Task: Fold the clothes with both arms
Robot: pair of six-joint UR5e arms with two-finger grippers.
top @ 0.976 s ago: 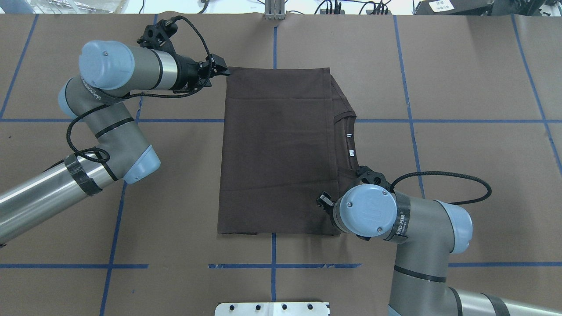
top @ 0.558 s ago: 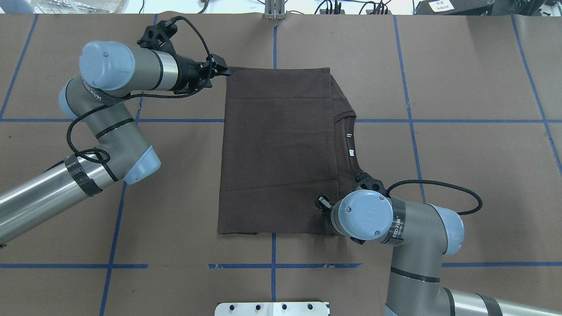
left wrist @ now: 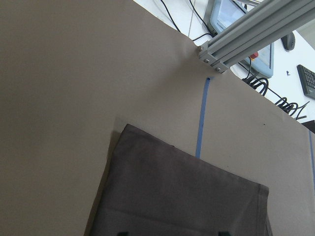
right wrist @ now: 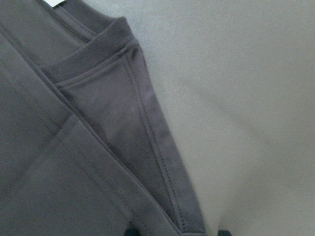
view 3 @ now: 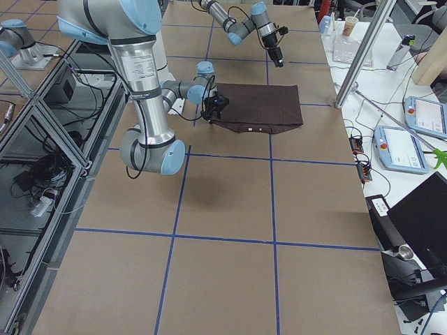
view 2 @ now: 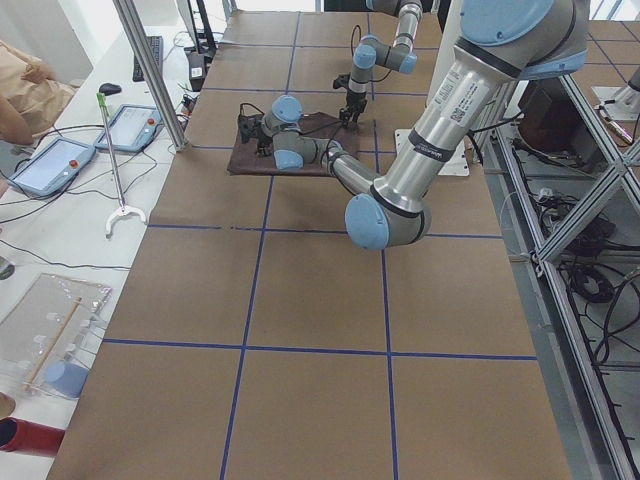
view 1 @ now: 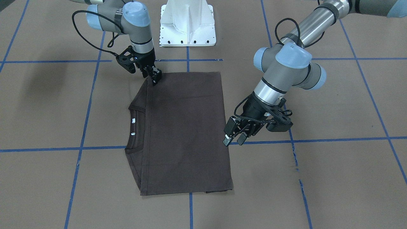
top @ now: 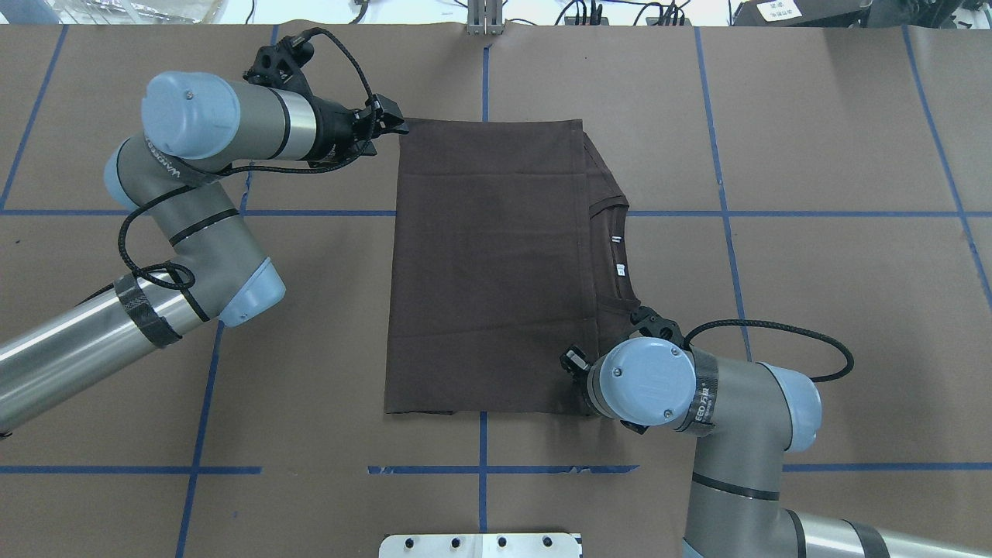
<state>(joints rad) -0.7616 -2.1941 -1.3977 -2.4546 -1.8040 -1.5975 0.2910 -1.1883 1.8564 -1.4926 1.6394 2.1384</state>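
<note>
Lying flat mid-table, the T-shirt (top: 488,263) is sitting folded into a rough rectangle on the brown table cover (top: 814,155). Its collar (view 1: 136,109) and white neck tags (top: 620,270) are peeking out along the edge toward the robot's right. Whatever is folded under the top panel is hidden.

The right gripper (view 1: 155,78) is sitting low at the shirt's corner nearest the white pedestal base (view 1: 187,22). In the overhead cam it's being covered almost wholly by its own wrist joint (top: 649,381). Its wrist cam is showing only the very tips at the frame bottom, spread apart, w/ a stitched cloth point lying btwn them. The jaws are looking released, not pinching, tho the contact itself is cut off.

The left gripper (view 1: 233,139) is hovering above the table just beside the shirt's opposite long edge, not touching cloth. Its fingers (view 1: 226,140) are standing apart w/ nothing btwn them. Its wrist cam is looking down on a shirt corner, the fingertips barely poking in at the bottom edge.

The side cams are showing both grippers too small to judge. A robot arm (view 2: 20,100) is being cut off at the left-side cam's edge.
</note>
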